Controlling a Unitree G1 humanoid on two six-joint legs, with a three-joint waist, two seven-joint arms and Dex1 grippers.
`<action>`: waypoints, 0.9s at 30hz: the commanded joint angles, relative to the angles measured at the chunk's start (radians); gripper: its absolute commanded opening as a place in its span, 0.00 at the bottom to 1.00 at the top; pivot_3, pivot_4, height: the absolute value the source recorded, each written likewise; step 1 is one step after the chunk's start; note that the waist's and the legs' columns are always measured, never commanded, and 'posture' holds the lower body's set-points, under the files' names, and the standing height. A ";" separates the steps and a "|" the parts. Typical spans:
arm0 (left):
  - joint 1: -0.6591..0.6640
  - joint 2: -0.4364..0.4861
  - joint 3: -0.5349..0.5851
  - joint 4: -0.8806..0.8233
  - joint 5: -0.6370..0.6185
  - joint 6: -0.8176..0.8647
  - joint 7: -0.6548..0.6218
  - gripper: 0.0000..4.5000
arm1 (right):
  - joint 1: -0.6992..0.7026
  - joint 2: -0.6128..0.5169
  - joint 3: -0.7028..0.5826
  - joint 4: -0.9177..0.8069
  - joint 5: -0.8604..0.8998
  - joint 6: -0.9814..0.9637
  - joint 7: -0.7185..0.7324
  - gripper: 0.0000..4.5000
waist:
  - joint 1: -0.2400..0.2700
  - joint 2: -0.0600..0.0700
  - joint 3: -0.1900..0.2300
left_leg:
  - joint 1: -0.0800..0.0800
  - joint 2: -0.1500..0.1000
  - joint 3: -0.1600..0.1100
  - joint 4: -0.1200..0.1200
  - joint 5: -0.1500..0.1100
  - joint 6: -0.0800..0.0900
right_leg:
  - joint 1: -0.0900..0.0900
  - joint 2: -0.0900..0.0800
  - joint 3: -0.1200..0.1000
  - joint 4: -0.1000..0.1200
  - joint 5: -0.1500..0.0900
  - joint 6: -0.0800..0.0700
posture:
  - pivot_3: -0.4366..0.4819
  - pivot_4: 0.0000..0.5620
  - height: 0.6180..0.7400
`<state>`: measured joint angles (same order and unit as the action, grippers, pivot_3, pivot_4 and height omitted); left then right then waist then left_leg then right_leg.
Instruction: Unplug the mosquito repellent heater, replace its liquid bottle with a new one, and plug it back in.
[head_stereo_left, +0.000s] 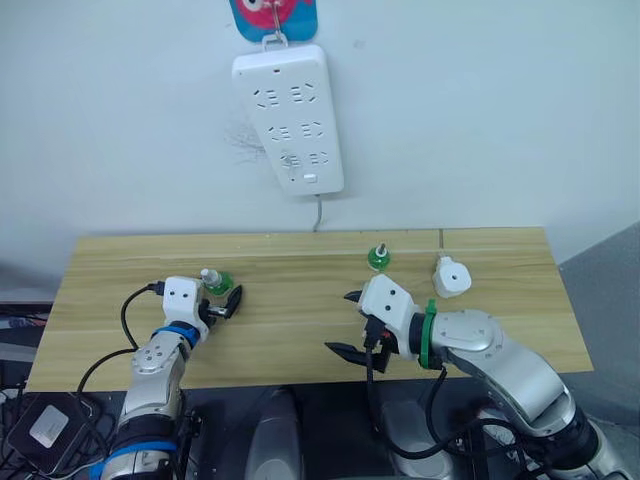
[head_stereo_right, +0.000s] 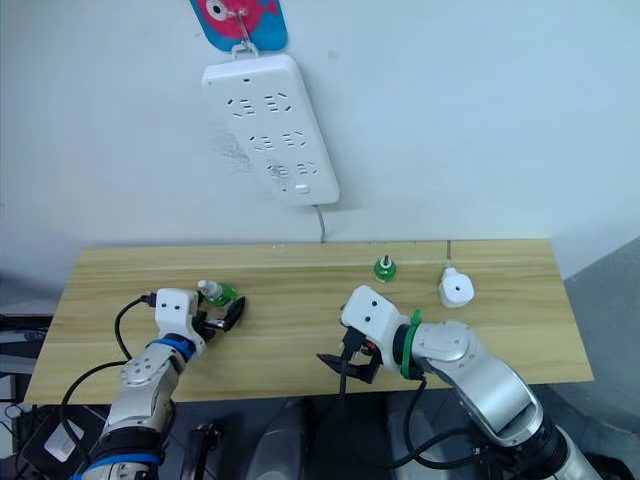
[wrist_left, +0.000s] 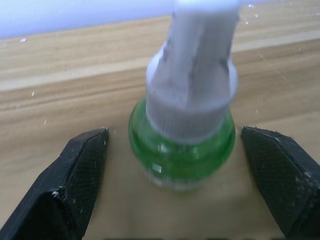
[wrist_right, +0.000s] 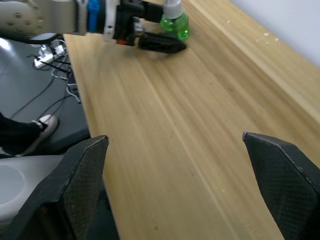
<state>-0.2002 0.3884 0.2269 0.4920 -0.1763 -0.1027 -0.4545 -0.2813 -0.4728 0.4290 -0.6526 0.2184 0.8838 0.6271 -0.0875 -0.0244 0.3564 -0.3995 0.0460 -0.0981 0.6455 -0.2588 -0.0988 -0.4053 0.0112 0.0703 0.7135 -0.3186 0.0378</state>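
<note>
I had the left claw (head_stereo_left: 225, 300) spread wide near the table's (head_stereo_left: 290, 340) left end, its two fingers either side of a green bottle with a grey-white cap (wrist_left: 186, 130). The left wrist view showed clear wood between each pad and the glass, so nothing was gripped yet.

The mosquito repellent heater (head_stereo_left: 450, 277) lay unplugged on the table toward the back right corner. A second green bottle (head_stereo_left: 379, 258) stood just beside it, nearer the back edge and apart from the heater. The white power strip (head_stereo_left: 290, 120) hung on the wall above, all sockets free.

The right claw (head_stereo_left: 352, 322) hung wide and empty near the front edge, right of centre.

Step in hand, as I judged it: take up the capped bottle on the left. To do it well, I wanted the pads squared on the round green body, below the cap, since the cap tapers and would slip. The bottle sat a touch nearer one finger, so centring first would stop it being shoved sideways or tipped as the fingers came in. Close slowly, then lift straight up.
</note>
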 joint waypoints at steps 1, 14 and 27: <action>0.003 0.003 -0.029 0.063 0.030 -0.033 -0.015 1.00 | 0.011 -0.011 -0.020 -0.050 0.018 0.007 -0.007 0.99 | 0.000 0.000 0.001 | 0.000 0.000 0.000 0.000 0.000 0.000 | 0.000 0.000 0.000 0.000 0.000 0.000 | 0.27 0.75 0.88; 0.083 0.017 -0.049 0.025 0.034 -0.094 -0.025 0.50 | -0.015 -0.015 -0.031 -0.020 0.023 -0.011 -0.024 1.00 | -0.004 0.001 0.004 | 0.000 0.001 0.001 -0.001 0.000 0.000 | 0.000 0.000 0.001 -0.001 -0.001 0.002 | 0.29 0.69 0.88; -0.108 0.250 -0.339 -0.597 -0.140 0.337 -0.578 0.50 | -0.208 0.067 -0.148 0.088 0.149 -0.067 0.057 1.00 | 0.003 -0.001 0.000 | -0.006 0.000 -0.004 -0.001 0.005 -0.010 | -0.003 -0.001 -0.004 -0.003 0.001 0.001 | 0.33 0.47 0.88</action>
<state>-0.2819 0.6239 -0.0967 -0.0441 -0.2742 0.1786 -0.9725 -0.4684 -0.4141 0.3049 -0.5528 0.3202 0.8110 0.6558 -0.0849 -0.0259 0.3567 -0.4054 0.0455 -0.1019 0.6442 -0.2535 -0.1086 -0.4089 0.0101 0.0657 0.7113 -0.3178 0.0388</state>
